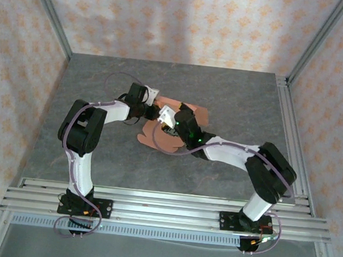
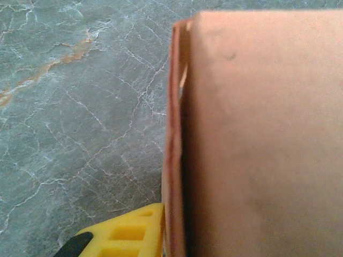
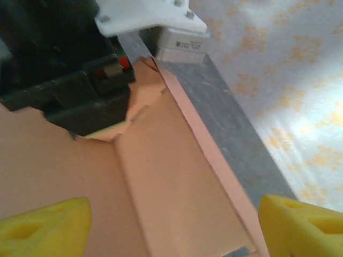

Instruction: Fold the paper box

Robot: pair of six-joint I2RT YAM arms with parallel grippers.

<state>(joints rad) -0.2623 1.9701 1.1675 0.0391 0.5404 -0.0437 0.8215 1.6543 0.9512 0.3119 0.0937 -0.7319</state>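
- Left claw [image 1: 155, 107]: seems to be pinching an upright wall of the salmon-pink thin-card paper box [image 2: 257, 139]. One yellow finger [image 2: 134, 234] lies flat against the wall's outer face. The other finger is hidden behind the card, so the pinch is a judgement.
- Right claw [image 3: 171, 230]: spread wide and holding nothing, with the creased card floor and a long side flap just below and ahead of it.
- The paper box sits on the grey marble-pattern counter [image 2: 80, 107], directly under both claws. It is only part-formed, with flat flaps sticking out past the claws in the top view.
- Step in hand, judged: the left claw steadies one raised wall while the right claw goes for the next flap.
- To do it well:
  - Hold the left pinch light and steady, because thin card dents and buckles easily.
  - Work the right claw along the crease line, not mid-panel, so the flap hinges cleanly.
  - The claws are nearly touching, so the right one needs a slow approach to avoid knocking the left.
  - The box is likely to slide on the smooth counter, so pushes should go toward the pinned wall.
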